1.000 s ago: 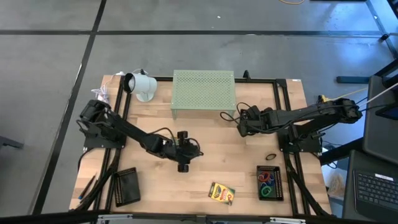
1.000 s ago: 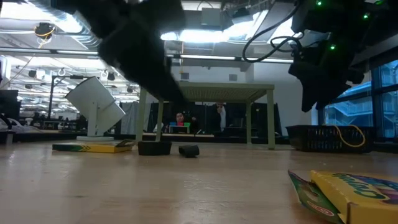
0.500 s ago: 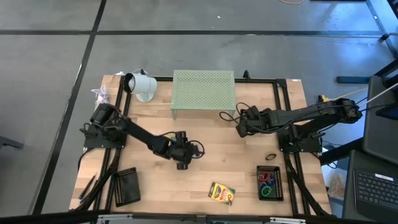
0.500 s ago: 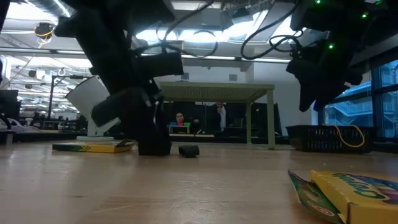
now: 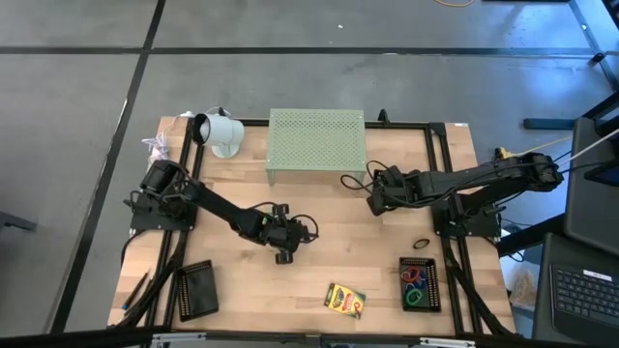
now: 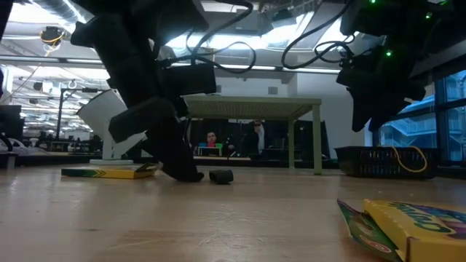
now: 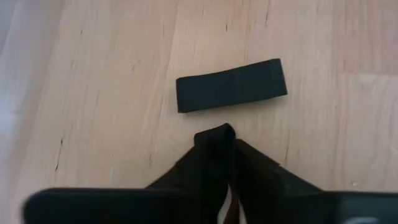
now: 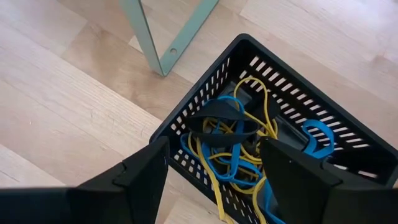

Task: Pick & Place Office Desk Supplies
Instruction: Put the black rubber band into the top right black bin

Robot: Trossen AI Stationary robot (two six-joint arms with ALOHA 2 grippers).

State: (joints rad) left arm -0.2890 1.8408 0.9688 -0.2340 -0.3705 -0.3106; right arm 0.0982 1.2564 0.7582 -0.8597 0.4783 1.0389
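My left gripper (image 5: 283,253) is down at the table's middle, its fingers shut together (image 7: 217,134) where a small black clip lay. A second black clip (image 7: 231,86) lies flat on the wood just beyond the fingertips (image 6: 220,175). My right gripper (image 5: 375,198) hangs open above a black basket (image 8: 261,143) of blue and yellow rubber-band loops, beside the green stand's leg (image 8: 163,59). One crayon box (image 5: 343,301) lies flat near the front edge. Another crayon box (image 6: 109,172) lies far left in the low view. My left gripper closes its two fingers on a small black clip, of which only a dark edge (image 7: 216,130) shows at the fingertips. The fingers slant down from the table's left. The fingers hide the rest of the clip, and in the low view their tips (image 6: 188,175) reach the wood.
The pale green perforated stand (image 5: 317,143) and the white lamp-like object (image 5: 218,132) stand at the back. A black basket with coloured loops (image 5: 420,284) sits front right, with a dark loop (image 5: 423,244) behind it. A black tray (image 5: 196,288) sits front left.
My left gripper has sunk to the table and tipped steeper over the left black clip. Then its half-open fingers have shut there. The other black clip has stayed where it was.
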